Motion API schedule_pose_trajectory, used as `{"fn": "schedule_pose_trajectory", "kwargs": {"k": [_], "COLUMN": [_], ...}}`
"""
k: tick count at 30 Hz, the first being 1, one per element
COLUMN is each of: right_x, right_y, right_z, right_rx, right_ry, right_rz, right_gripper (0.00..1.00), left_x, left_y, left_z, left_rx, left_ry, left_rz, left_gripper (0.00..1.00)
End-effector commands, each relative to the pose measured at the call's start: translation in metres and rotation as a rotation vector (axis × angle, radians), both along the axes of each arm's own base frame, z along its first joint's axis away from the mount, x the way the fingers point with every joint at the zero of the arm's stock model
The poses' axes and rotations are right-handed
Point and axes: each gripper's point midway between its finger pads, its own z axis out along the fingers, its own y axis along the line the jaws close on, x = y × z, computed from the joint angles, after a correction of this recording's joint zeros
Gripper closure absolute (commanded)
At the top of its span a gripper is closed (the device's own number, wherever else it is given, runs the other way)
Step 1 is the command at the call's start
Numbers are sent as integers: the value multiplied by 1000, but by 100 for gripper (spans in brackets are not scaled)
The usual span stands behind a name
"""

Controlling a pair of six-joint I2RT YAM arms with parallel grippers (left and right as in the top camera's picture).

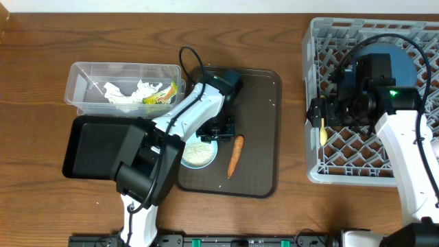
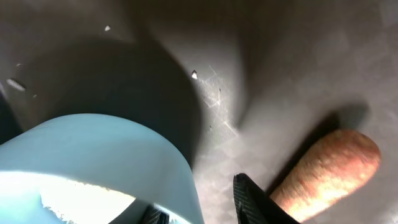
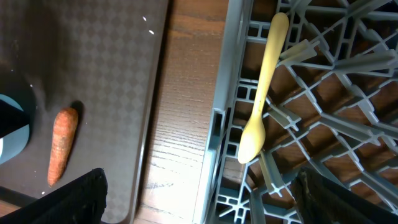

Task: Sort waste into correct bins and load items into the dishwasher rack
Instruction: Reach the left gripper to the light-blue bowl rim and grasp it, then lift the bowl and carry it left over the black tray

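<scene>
Left gripper [image 2: 200, 206] straddles the cup [image 2: 106, 149] rim on the brown tray [image 1: 264, 137], jaws seemingly apart (tight view). Pinch the wall squarely and lift level to keep the rice [image 1: 197, 154] in, avoiding the carrot [image 1: 234, 155] just right. Right gripper [image 3: 199, 186] hangs open over the rack's [image 1: 322, 41] left edge. One cup, carrot, spoon [image 3: 264, 93], plate [image 1: 401, 58]; two bins, tub [image 1: 79, 75] and black tray [image 1: 86, 147].
</scene>
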Motion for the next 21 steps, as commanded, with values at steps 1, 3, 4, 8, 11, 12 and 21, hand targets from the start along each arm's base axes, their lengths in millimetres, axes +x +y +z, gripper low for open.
{"fn": "schedule_pose_trajectory", "kwargs": {"k": [1,3,4,8,11,12,21], "right_x": [1,1,2,2,1,1,1], "right_y": [-3,-3,-3,-3,-2,-3,-3], "right_z": [5,5,5,5,5,5,5], "right_rx": [-2,-2,-2,-2,-1,-2,-2], "right_ry": [-12,-12,-12,-12,-12,-12,-12], "right_rz": [-9,-10,-10,-10,-10,-10,-9], "right_gripper": [6,6,6,6,6,6,6], "left_x": [-10,-11,-11,-10,-10,-10,-9], "left_y": [5,6,6,6,6,6,7], "left_z": [-11,-12,-12,-12,-12,-12,-4], "left_rx": [22,24,24,22,22,22,23], "left_ry": [27,30,30,26,26,26,7], "left_rz": [-7,-7,-7,-7,-7,-7,-12], "left_gripper": [69,72,75,80,85,87,94]}}
